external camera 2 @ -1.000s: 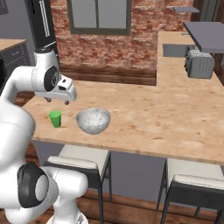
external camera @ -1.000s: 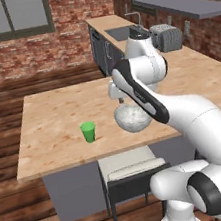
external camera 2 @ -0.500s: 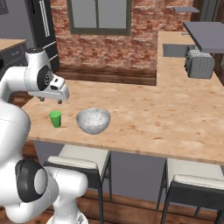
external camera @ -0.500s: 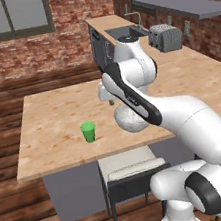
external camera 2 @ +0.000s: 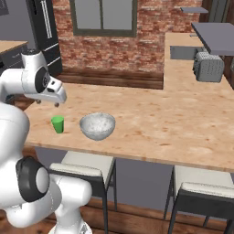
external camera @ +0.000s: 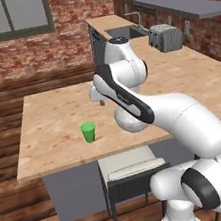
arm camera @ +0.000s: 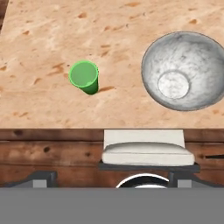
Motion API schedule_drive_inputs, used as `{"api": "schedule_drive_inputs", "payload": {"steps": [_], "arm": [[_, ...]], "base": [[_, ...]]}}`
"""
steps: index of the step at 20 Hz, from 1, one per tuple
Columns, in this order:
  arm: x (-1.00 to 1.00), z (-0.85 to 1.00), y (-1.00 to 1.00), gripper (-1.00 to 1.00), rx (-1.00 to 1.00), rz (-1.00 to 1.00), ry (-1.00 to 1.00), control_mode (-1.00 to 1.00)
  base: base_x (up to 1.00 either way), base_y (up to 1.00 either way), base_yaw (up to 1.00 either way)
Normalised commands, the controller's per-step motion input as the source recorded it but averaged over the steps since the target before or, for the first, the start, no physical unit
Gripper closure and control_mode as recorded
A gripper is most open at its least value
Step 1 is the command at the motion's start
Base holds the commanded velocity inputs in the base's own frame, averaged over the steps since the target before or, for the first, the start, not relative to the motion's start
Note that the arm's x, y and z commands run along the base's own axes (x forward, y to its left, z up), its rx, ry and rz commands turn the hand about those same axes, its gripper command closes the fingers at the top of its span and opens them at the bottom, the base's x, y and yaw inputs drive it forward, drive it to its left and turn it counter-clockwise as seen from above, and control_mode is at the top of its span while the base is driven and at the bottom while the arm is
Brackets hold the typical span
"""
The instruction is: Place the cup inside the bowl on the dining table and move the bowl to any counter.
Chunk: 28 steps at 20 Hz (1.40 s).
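Note:
The small green cup (external camera: 88, 131) (external camera 2: 57, 124) (arm camera: 84, 76) stands upright on the dining table (external camera: 52, 111) (external camera 2: 160, 119) (arm camera: 39, 39), near its front edge. The pale speckled bowl (external camera 2: 97, 126) (arm camera: 183, 70) sits empty just to the cup's right; in the left base view the bowl (external camera: 129, 124) is partly hidden behind my arm. My gripper (external camera: 99, 99) (external camera 2: 49, 103) hangs open and empty high above the table's front edge, on my side of the cup and well above it, looking down on both. Cup and bowl are apart, not touching.
A padded stool (external camera: 131, 167) (external camera 2: 87, 162) (arm camera: 146, 151) stands under the table's front edge below the bowl, another stool (external camera 2: 205, 194) further right. A toaster (external camera: 165, 37) (external camera 2: 209, 66) sits on the wall counter (external camera: 119, 22) (external camera 2: 183, 43) at the back.
My hand has swung left, staying high on my side of the cup and bowl. Its jaws have stayed open. Cup and bowl have not moved.

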Motion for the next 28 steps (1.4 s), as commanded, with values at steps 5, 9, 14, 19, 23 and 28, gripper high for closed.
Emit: {"api": "schedule_drive_inputs", "payload": {"steps": [5, 9, 14, 19, 23, 28], "arm": [[0.17, 0.0, 0.21, -1.0, 0.03, 0.0, -0.03, -1.0], [0.18, 0.0, 0.24, -1.0, 0.01, 0.0, -0.03, -1.0], [0.24, 0.0, 0.29, -1.0, 0.0, 0.0, 0.0, -1.0], [0.33, 0.0, 0.23, -1.0, 0.0, -0.02, 0.0, -1.0], [0.32, 0.0, 0.15, -1.0, 0.0, -0.03, 0.0, -1.0], [0.28, 0.0, 0.12, -1.0, 0.0, -0.02, 0.0, -1.0]], "base": [[0.0, 0.0, 0.0], [0.0, 0.0, 0.0], [0.0, 0.0, 0.0], [0.0, 0.0, 0.0], [0.0, 0.0, 0.0], [0.0, 0.0, 0.0]]}}
